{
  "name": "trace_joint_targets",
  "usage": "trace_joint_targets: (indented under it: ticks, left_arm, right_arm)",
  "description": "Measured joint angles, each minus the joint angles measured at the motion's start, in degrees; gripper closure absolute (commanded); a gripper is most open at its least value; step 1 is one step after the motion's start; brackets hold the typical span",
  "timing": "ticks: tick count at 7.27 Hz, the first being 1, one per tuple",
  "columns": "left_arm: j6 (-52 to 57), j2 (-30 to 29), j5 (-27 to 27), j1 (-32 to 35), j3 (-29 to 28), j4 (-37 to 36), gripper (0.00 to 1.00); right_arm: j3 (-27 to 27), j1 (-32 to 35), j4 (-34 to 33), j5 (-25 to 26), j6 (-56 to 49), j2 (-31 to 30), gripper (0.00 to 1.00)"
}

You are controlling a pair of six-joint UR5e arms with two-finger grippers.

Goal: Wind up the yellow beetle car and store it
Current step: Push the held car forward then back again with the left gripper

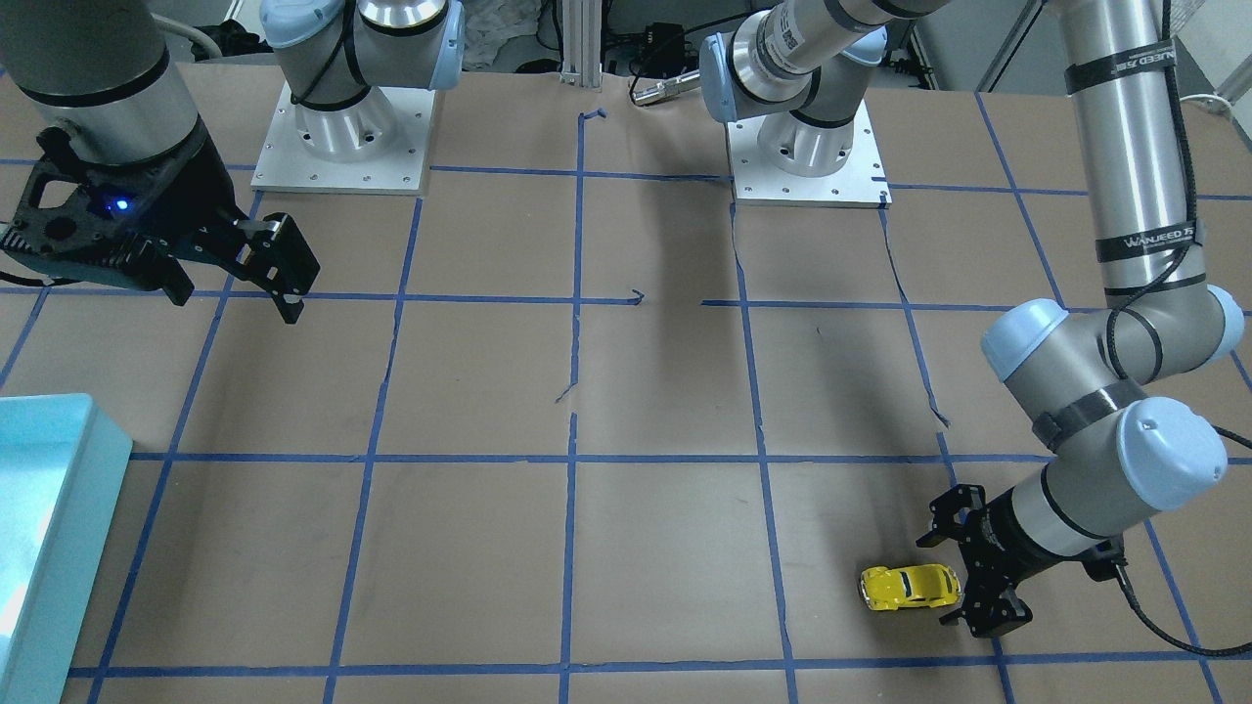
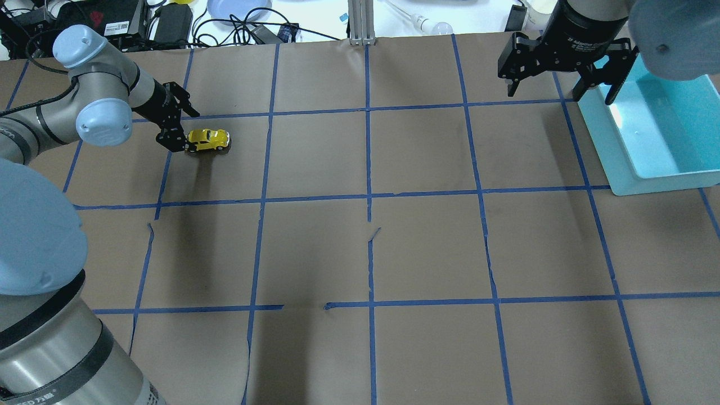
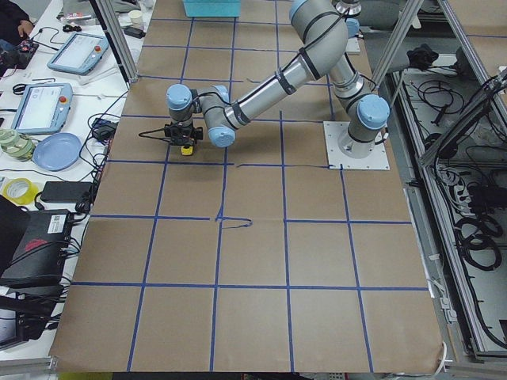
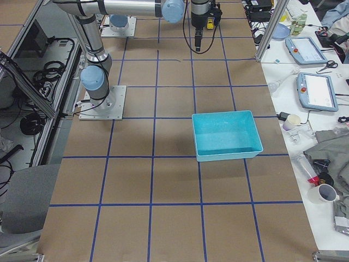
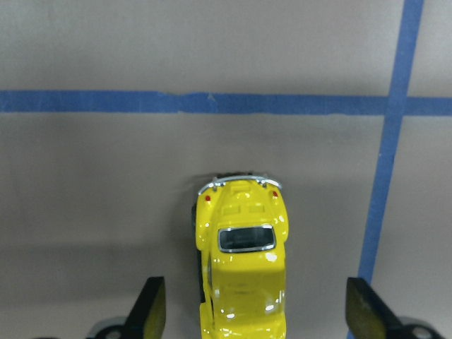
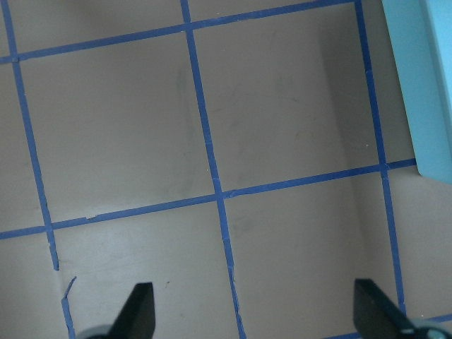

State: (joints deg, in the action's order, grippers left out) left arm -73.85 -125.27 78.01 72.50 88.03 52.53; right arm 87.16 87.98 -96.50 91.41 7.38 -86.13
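The yellow beetle car (image 2: 208,139) stands on its wheels on the brown paper at the far left, at the near right in the front view (image 1: 910,587). My left gripper (image 2: 185,130) is low at the table and open. In the left wrist view the car (image 5: 242,261) lies partly between the two spread fingertips (image 5: 152,311), which do not touch it. My right gripper (image 2: 559,84) is open and empty. It hangs above the table beside the near-left edge of the turquoise bin (image 2: 664,177).
The turquoise bin (image 1: 98,469) is empty and sits at the table's right side, also in the right wrist view (image 6: 417,85). Blue tape lines (image 2: 368,197) grid the paper. Cables, a blue plate and tools lie beyond the far edge (image 2: 236,8).
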Motion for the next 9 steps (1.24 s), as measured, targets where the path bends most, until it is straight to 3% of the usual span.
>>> trace_joint_targets:
  ticks: [1,2,3,7,9]
  left_arm:
    - [-0.02,-0.41,-0.02,0.01,-0.14,0.02,0.42]
    - [0.03,-0.83,-0.09,0.01,-0.18,0.05,0.91]
    - [-0.14,-1.10,-0.67,0.04,-0.21,0.09,1.00]
    - [-1.82,-0.73,-3.77,0.27,-0.36,0.06,1.00]
    - [-8.69,0.04,-9.31,2.65,-0.43,-0.08,1.00]
  right_arm:
    - [0.01,0.00,0.00,0.00,0.00,0.00,0.00]
    - [0.02,0.00,0.00,0.00,0.00,0.00,0.00]
    - [0.02,0.00,0.00,0.00,0.00,0.00,0.00]
    - [0.02,0.00,0.00,0.00,0.00,0.00,0.00]
    - [0.02,0.00,0.00,0.00,0.00,0.00,0.00]
